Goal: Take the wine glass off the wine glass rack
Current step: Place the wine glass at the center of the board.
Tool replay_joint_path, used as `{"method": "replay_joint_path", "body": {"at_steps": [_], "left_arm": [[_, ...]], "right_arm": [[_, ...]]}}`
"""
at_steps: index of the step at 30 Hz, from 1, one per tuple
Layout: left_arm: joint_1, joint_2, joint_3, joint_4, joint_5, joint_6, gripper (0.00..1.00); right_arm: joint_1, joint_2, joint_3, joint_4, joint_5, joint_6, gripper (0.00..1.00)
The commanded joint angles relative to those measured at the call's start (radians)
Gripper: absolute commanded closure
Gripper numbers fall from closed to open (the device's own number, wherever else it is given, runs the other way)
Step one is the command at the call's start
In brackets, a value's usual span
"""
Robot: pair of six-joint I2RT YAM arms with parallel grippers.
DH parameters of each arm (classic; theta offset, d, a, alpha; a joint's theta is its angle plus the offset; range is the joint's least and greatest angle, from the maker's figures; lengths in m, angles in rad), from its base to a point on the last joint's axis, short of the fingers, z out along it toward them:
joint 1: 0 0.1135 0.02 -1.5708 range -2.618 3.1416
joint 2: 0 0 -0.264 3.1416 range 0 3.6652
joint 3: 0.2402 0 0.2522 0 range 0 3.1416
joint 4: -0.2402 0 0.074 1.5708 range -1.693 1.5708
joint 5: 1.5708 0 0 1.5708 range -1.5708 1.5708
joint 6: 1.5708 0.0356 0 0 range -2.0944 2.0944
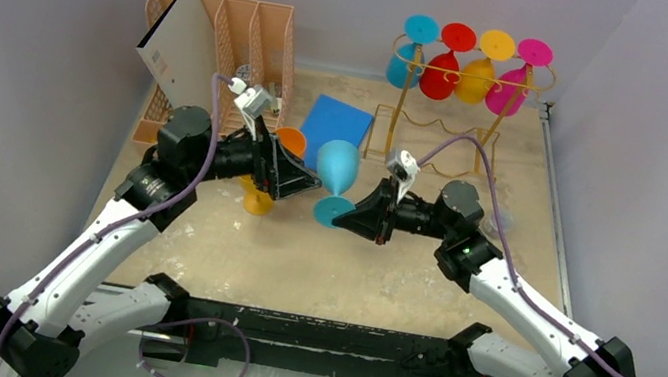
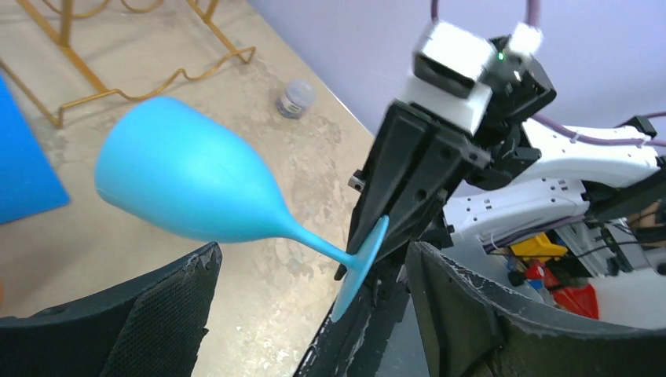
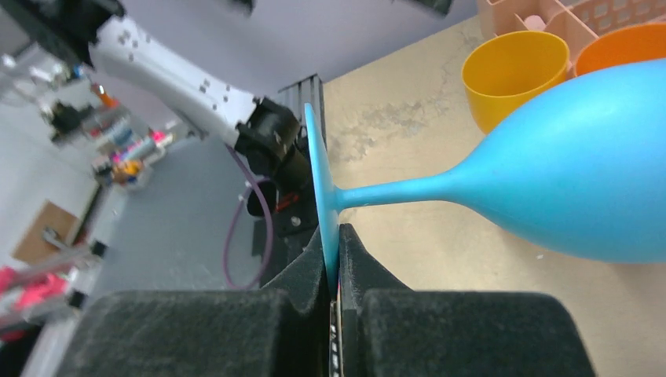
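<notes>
A light blue wine glass lies on its side in the air over the middle of the table, off the gold wire wine glass rack at the back right. My right gripper is shut on the edge of the glass's round foot. My left gripper is open, with its fingertips just short of the stem and clear of it.
Several coloured glasses hang upside down from the rack's top rail. A peach slotted organiser with a leaning board stands back left. A blue pad, orange cup, yellow cup and small jar are close by.
</notes>
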Motion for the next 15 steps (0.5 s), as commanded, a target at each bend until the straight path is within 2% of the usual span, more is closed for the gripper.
{"method": "replay_joint_path", "body": {"at_steps": [1, 8, 12, 15], "left_arm": [[0.003, -0.023, 0.083, -0.134, -0.111, 0.07, 0.14], [0.042, -0.003, 0.139, -0.203, -0.077, 0.095, 0.12], [0.053, 0.023, 0.167, -0.223, -0.023, 0.115, 0.11], [0.056, 0.044, 0.18, -0.223, 0.032, 0.123, 0.11]], "right_arm": [[0.001, -0.055, -0.038, -0.036, -0.139, -0.384, 1.0], [0.001, -0.08, 0.002, -0.414, -0.2, -0.875, 1.0], [0.001, -0.082, 0.021, -0.559, -0.19, -1.061, 1.0], [0.001, -0.085, 0.016, -0.566, -0.186, -1.106, 1.0]]}}
